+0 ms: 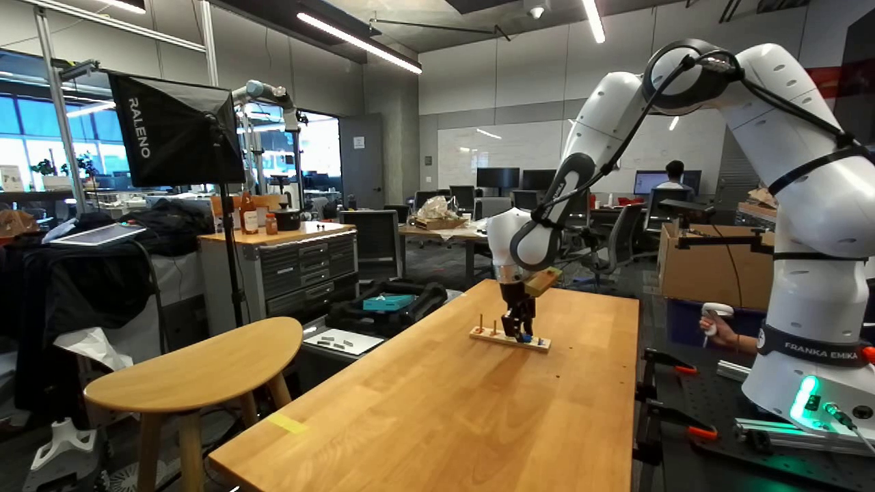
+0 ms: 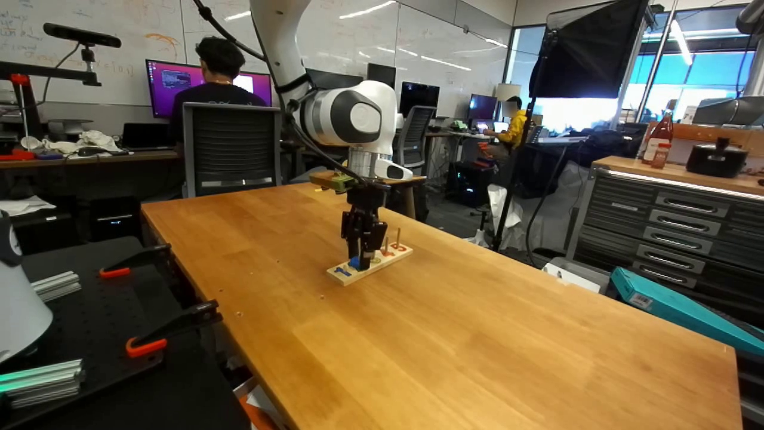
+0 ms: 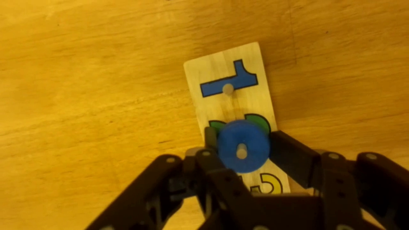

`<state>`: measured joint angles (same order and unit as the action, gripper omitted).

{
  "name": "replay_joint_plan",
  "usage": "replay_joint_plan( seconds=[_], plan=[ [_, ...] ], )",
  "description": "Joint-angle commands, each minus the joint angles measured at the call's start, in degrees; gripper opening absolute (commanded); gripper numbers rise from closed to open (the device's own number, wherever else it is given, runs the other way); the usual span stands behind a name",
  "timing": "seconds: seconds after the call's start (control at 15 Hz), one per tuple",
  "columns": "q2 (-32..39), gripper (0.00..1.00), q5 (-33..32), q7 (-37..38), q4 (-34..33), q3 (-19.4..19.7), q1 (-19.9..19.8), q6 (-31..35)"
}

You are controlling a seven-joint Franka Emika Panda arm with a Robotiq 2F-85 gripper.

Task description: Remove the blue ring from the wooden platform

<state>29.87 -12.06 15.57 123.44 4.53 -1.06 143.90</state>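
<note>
The wooden platform is a small pale board with painted numerals and upright pegs. It lies on the table in both exterior views. The blue ring sits around a peg over the green numeral, with the peg tip showing through its hole. It also shows in both exterior views. My gripper points down over the board, one finger on each side of the ring, and both appear to touch it. In an exterior view the fingertips are low at the board. The ring's underside is hidden.
The long wooden table bears the board. Other pegs stand up at the board's orange-numeral end. A bare peg stands on the blue numeral. Orange-tipped clamps grip the table edge on the robot's side.
</note>
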Motion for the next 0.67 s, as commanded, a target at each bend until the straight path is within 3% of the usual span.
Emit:
replay_joint_plan(
  seconds=[0.0,0.6],
  plan=[
    [1.1,0.22,2.4,-0.1,-1.0,1.4,0.9,-0.1],
    [-5.1,0.22,5.8,-0.8,0.3,-0.4,2.0,-4.6]
  ],
)
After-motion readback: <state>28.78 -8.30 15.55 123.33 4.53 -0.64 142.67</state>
